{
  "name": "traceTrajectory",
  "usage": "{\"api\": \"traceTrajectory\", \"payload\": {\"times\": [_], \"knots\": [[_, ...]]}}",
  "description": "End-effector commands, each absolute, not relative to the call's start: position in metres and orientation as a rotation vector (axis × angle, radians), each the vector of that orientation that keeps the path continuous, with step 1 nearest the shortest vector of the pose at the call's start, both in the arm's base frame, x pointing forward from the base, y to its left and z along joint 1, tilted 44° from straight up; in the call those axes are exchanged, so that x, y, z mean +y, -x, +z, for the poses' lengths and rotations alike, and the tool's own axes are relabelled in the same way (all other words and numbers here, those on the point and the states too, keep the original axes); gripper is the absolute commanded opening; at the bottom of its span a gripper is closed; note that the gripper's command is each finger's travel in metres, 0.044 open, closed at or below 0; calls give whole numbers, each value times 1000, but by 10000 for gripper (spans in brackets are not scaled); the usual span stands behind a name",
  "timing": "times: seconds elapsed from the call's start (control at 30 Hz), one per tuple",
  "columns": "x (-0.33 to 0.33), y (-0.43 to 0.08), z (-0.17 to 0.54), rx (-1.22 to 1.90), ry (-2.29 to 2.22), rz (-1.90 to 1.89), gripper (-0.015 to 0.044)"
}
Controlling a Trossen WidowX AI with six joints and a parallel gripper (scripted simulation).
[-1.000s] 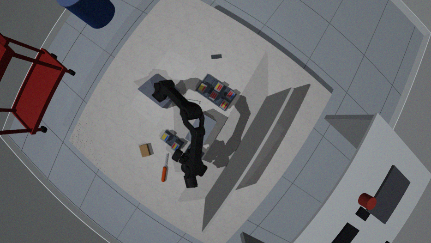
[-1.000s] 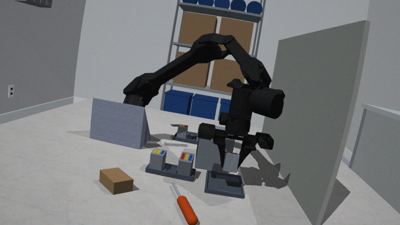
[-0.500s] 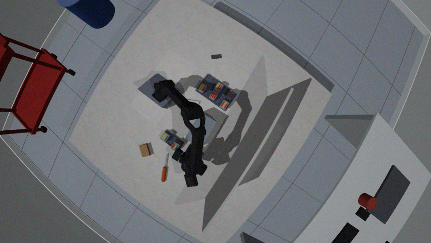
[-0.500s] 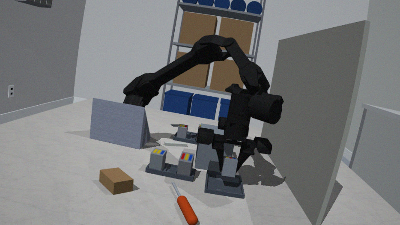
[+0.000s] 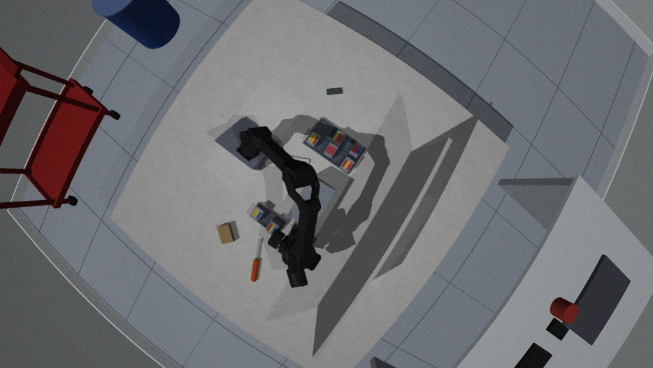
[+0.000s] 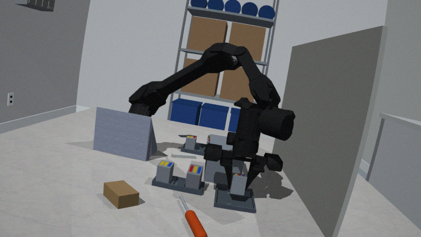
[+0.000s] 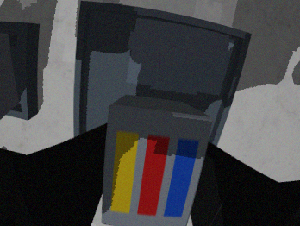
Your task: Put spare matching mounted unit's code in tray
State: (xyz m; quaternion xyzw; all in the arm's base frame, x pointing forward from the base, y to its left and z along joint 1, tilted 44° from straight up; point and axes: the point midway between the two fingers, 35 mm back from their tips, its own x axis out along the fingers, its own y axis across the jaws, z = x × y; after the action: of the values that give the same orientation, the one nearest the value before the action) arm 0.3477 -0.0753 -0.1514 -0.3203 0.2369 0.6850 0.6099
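My gripper (image 6: pixel 238 187) (image 7: pixel 150 133) is shut on a grey block (image 6: pixel 238 185) (image 7: pixel 146 217) with yellow, red and blue stripes on top. The block is upright, its lower end low within the outline of the dark tray (image 6: pixel 234 208) (image 7: pixel 181 56); whether it touches the tray floor is unclear. Two other striped blocks, one yellow-yellow-blue (image 6: pixel 165 172) and one red-yellow-blue (image 6: pixel 194 177), stand in a small rack (image 6: pixel 176 188). A larger rack (image 5: pixel 324 126) holds several striped blocks. I cannot make out the mounted unit or its printed code.
A grey upright panel (image 6: pixel 211 173) is behind the gripper. A tall partition (image 6: pixel 330 102) (image 5: pixel 393 228) stands to the right. A wedge-shaped block (image 6: pixel 122 134), a brown block (image 6: pixel 126 200) (image 5: pixel 225 233) and an orange-handled screwdriver (image 6: pixel 194 222) (image 5: pixel 254 269) are also on the table.
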Motion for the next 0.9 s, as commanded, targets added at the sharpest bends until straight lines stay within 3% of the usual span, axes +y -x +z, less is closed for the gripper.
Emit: {"api": "traceTrajectory", "payload": {"times": [0.0, 0.57, 0.87], "knots": [[-73, -346, -153, 546, 731, 1578, 0], [-77, -348, -150, 547, 740, 1582, 440], [-149, -351, -74, 550, 733, 1578, 440]]}}
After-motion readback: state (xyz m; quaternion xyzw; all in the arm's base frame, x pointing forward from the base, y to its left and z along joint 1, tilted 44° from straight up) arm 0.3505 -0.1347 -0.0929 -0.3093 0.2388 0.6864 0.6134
